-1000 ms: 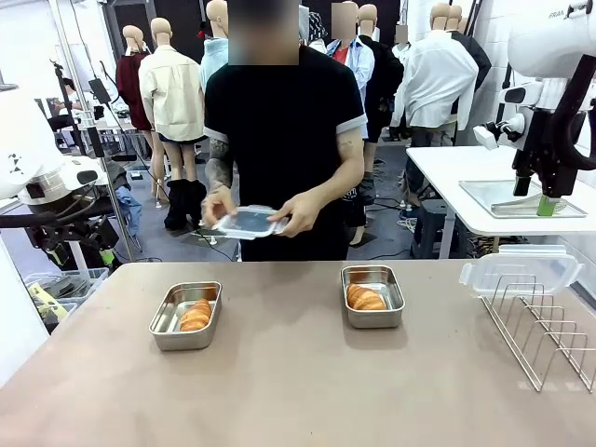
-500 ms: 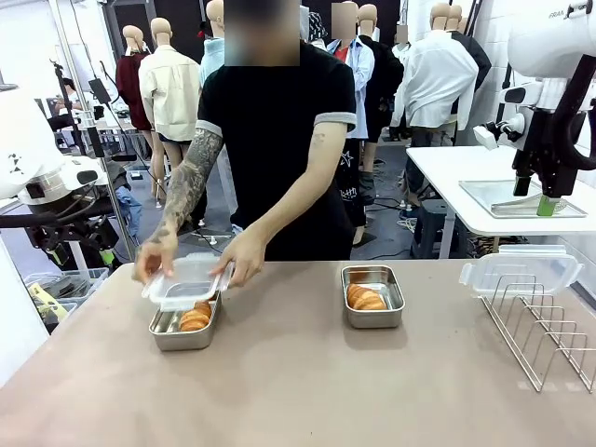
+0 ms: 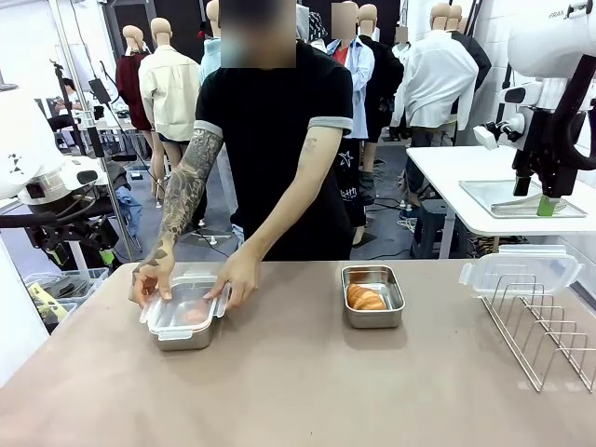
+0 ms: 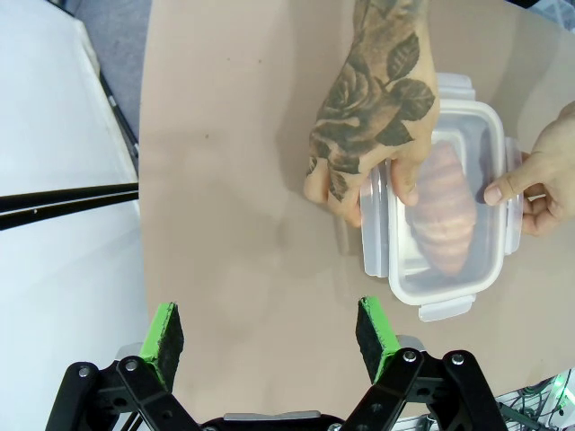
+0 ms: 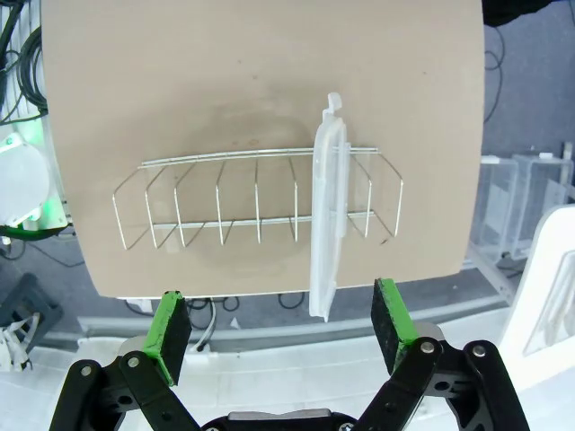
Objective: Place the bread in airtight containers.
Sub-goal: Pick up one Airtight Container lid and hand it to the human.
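robotics lab, by the look: a white left arm [image 3: 42,177] and right arm [image 3: 554,42] flank a tan worktable [image 3: 307,391], cables [image 5: 16,63] loose on the grey floor, white bench [image 3: 456,172] behind, clear storage crates [image 3: 70,284] beside the table

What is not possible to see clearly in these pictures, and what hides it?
- Front view: the left croissant is only a faint shape under the lid.
- Left wrist view: the tattooed hand and the other hand cover the lid's sides, so its latching is unclear.
- Front view: the wire rack is cut off by the right edge.
- Right wrist view: the spare lid stands edge-on; its face is hidden.
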Controlling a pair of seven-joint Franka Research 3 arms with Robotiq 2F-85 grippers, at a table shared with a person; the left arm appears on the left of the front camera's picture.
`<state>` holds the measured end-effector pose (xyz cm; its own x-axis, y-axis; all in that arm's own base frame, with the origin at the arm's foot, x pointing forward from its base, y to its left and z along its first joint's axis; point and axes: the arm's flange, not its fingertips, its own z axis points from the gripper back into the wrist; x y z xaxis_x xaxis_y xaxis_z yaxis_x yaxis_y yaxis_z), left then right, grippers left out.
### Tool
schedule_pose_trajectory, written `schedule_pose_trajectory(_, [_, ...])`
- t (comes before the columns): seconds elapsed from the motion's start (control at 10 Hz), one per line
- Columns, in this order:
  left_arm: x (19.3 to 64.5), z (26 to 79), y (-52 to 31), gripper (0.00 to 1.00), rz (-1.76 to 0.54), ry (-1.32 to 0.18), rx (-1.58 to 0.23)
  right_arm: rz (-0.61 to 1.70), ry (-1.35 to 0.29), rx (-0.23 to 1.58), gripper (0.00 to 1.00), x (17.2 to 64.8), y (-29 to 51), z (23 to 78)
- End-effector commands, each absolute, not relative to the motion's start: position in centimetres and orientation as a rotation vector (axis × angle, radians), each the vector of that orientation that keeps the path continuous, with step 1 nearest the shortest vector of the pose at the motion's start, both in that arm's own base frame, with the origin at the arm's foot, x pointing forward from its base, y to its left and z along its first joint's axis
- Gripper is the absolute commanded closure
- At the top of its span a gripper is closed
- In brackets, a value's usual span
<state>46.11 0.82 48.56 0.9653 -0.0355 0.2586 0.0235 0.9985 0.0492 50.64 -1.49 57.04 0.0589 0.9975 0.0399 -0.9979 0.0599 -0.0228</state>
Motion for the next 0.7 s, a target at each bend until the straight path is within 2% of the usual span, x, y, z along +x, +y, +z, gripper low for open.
schedule_pose_trajectory(0.0, [45.89,48.53,0.82,0.00,-0.013,-0.263,0.052,1.512,-0.037,0.014,0.00,50.65,-1.42,57.03])
schedule_pose_trajectory(0.6, [45.89,48.53,0.82,0.00,-0.013,-0.263,0.052,1.512,-0.037,0.014,0.00,50.65,-1.42,57.03])
